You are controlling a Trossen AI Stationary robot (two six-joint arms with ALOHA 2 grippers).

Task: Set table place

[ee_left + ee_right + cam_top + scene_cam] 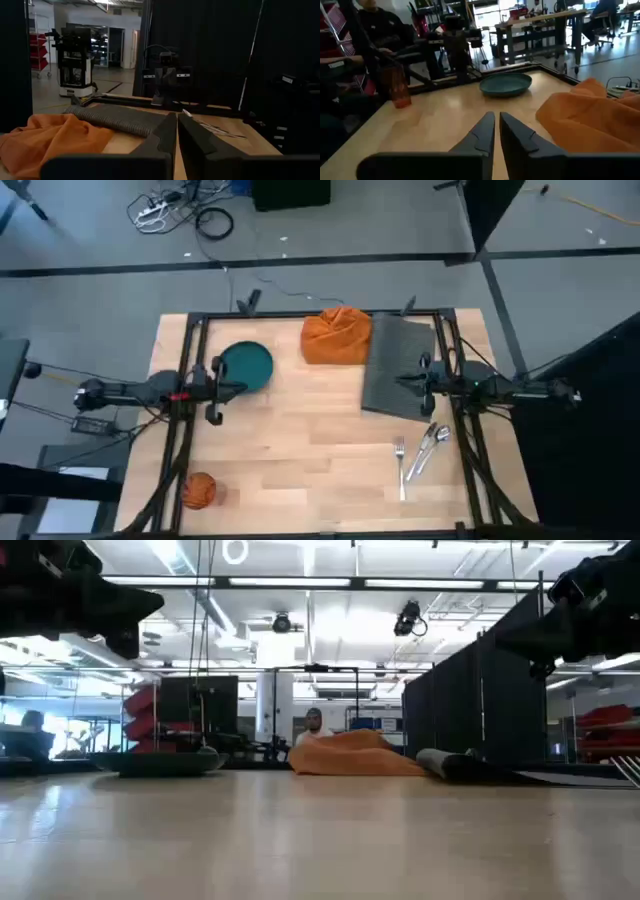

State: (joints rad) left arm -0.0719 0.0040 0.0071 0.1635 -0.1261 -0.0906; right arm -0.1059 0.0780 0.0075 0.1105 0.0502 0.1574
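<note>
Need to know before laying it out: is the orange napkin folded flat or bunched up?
Bunched up. The orange napkin sits as a crumpled mound beside the placemat, rising off the table in the low view.

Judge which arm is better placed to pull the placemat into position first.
Probably the right: the right gripper, fingers together and empty, hovers directly over the placemat. The left gripper sits across the table beside the plate.

table (300,460) | on it: plate (246,366), napkin (336,336), placemat (400,366), fork (400,465), knife and spoon (430,442), cup (199,491)
</note>
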